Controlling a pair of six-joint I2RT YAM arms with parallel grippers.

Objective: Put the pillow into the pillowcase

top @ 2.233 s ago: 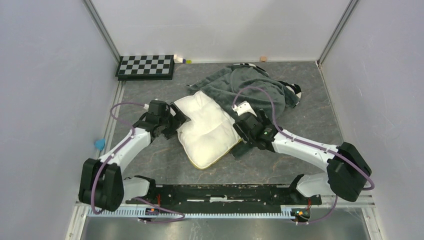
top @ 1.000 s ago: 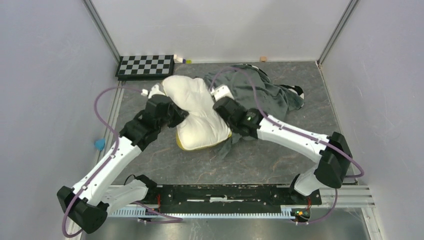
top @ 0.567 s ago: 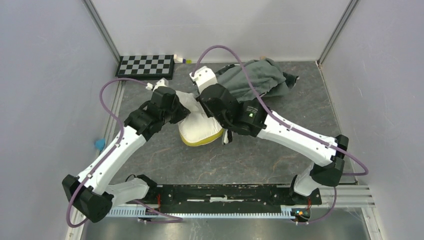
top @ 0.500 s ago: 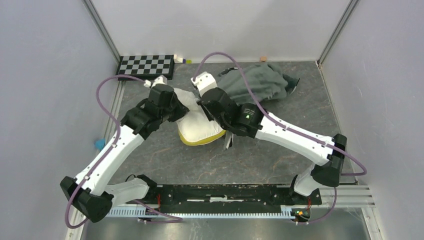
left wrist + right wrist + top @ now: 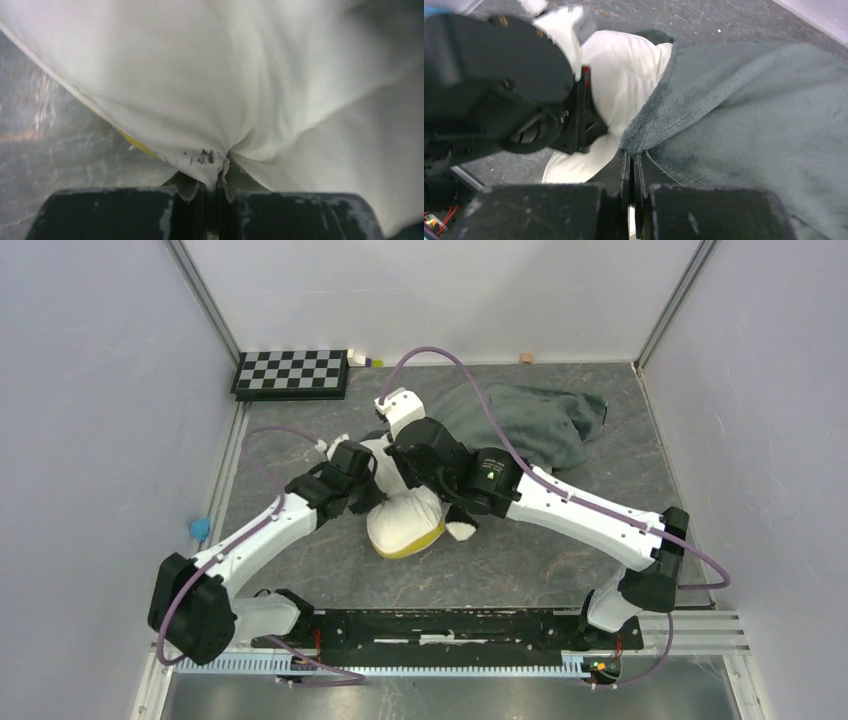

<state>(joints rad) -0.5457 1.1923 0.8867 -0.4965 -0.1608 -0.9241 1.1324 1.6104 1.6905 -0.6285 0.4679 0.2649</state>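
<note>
Status: left hand (image 5: 218, 172) is clamped on a thin pinch of pillow (image 5: 225, 75) cloth, close to the yellow band (image 5: 134, 145). Right hand (image 5: 631, 162) is clamped on the plush hem (image 5: 644, 135) of the case (image 5: 749, 125).

Pillow sits mid-tabletop (image 5: 320, 560), bunched between my two wrists. Its near end rests on the surface; its far end is hidden under the arms. Case trails from my right hand toward the far right, grey side up, mostly flat.

Risks as I see them:
- Left grip looks like cloth only, no filling in it. A hard shove likely pulls the pinch out and I lose the pillow.
- I seem to hold just one edge of the hem. Can't tell if the mouth is open, or if any pillow is inside. If it's shut, pushing just ploughs the whole case along the tabletop.
- Pillow is balled up and plump. It may be wider than the slack opening and jam at the hem.
- Left wrist (image 5: 499, 90) fills the right camera, just beside the hem. A small sideways move could knock the arms together or trap case fabric between them.
- Right arm's cable (image 5: 455, 362) loops above the case and could drag on it.
</note>
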